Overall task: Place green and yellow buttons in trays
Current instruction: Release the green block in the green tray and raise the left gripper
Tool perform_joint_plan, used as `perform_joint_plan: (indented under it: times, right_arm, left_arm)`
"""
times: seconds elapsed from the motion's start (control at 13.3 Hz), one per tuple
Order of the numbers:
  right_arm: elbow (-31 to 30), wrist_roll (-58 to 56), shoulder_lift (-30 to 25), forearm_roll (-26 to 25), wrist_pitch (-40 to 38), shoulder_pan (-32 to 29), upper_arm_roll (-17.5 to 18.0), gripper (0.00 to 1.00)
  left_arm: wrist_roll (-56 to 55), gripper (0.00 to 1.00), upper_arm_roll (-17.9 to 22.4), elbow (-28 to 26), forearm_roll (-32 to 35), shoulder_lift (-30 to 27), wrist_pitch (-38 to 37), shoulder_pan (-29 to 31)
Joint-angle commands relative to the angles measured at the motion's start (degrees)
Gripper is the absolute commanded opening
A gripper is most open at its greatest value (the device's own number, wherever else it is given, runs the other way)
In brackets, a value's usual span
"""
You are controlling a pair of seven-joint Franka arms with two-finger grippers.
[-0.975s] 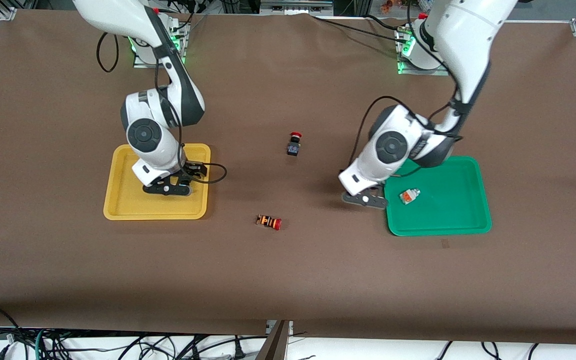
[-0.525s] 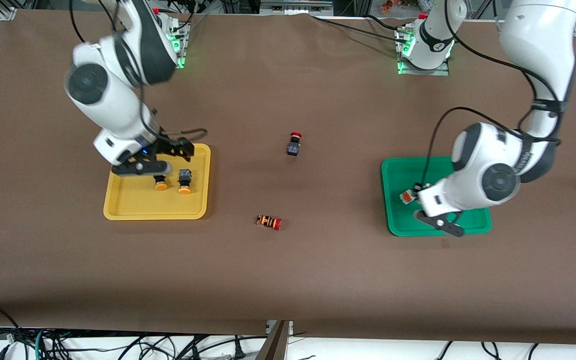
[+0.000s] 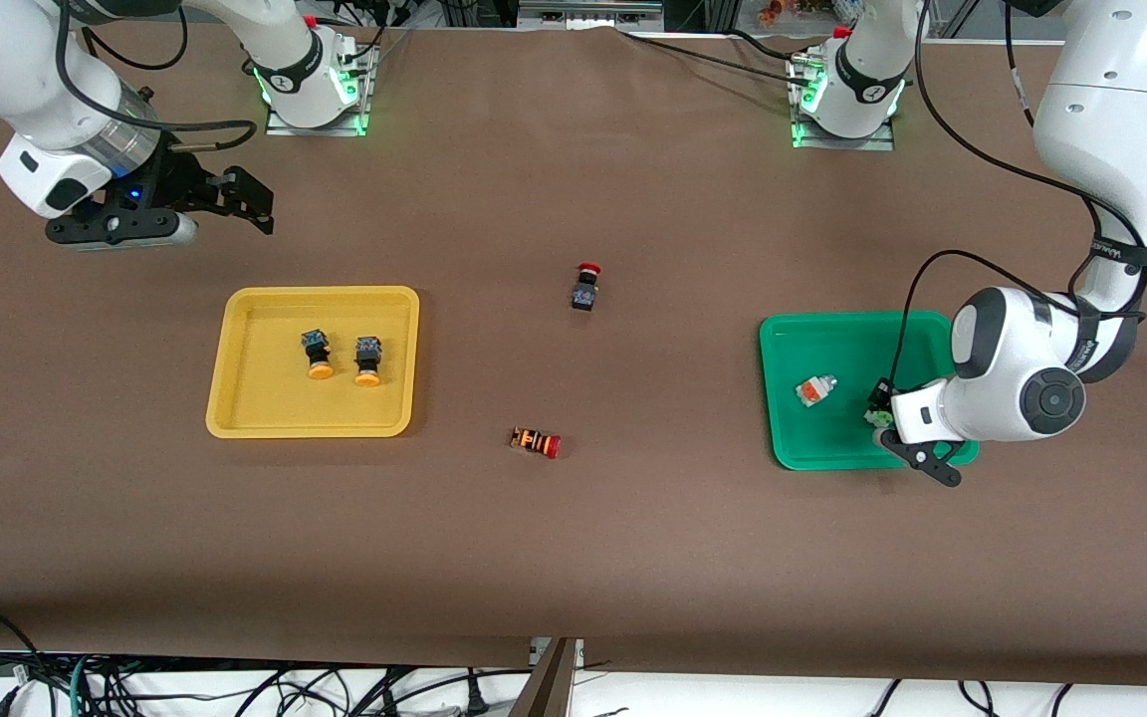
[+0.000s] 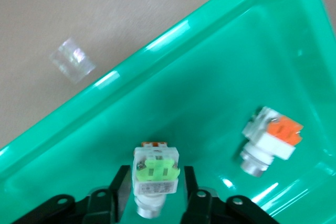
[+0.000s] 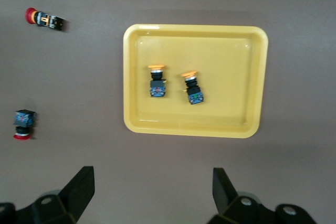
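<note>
The green tray (image 3: 832,344) lies toward the left arm's end of the table. It holds the orange-faced whitish button (image 3: 812,390) and the green-faced one (image 3: 875,414). My left gripper (image 3: 917,456) is low over the tray's near edge. In the left wrist view (image 4: 155,187) it is open, with narrow gaps on either side of the green-faced button (image 4: 156,174). The orange-faced button (image 4: 273,137) lies beside it in the tray (image 4: 210,77). The yellow tray (image 3: 255,418) holds two yellow-capped black buttons (image 3: 317,356) (image 3: 367,360). My right gripper (image 3: 120,231) is open and empty, raised over bare table.
A red-capped black button (image 3: 585,286) stands mid-table. An orange-striped cylinder (image 3: 536,442) lies nearer the front camera. The right wrist view shows the yellow tray (image 5: 236,51), both capped buttons (image 5: 156,81) (image 5: 192,87), the red-capped button (image 5: 23,124) and the cylinder (image 5: 46,18).
My right gripper left the yellow tray, where two capped buttons now lie, and rose away toward its base. My left gripper carried the green-faced button from the table into the green tray.
</note>
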Motion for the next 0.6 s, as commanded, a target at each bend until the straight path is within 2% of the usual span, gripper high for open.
perform_joint_plan:
  times: [0.0,0.07,0.15,0.3,0.53]
  right_arm:
    - [2.9,-1.8,1.3,-0.8,-1.5,-15.7,14.1,0.99]
    - [4.7,-2.7,2.2,-0.8,-1.7,-19.8,17.9,0.99]
    - [6.7,-2.8,3.5,-0.8,-2.7,-20.9,18.9,0.99]
    - [10.5,-2.6,6.4,-0.9,-4.5,-20.9,19.0,0.99]
    - [10.8,-2.9,6.8,-0.5,-4.9,-20.9,19.0,0.99]
  left_arm:
    - [-0.2,1.00,-2.8,-0.1,1.2,-6.1,-3.0,-0.6]
    - [-1.7,1.00,-4.8,2.1,1.2,-8.1,-7.0,-0.7]
    - [-3.4,1.00,-5.2,5.4,1.3,-9.0,-11.9,-1.1]
    - [-3.8,1.00,-5.6,12.8,1.2,-10.0,-23.7,-1.1]
    - [-10.1,1.00,-7.5,20.5,0.9,-14.0,-36.7,-1.2]
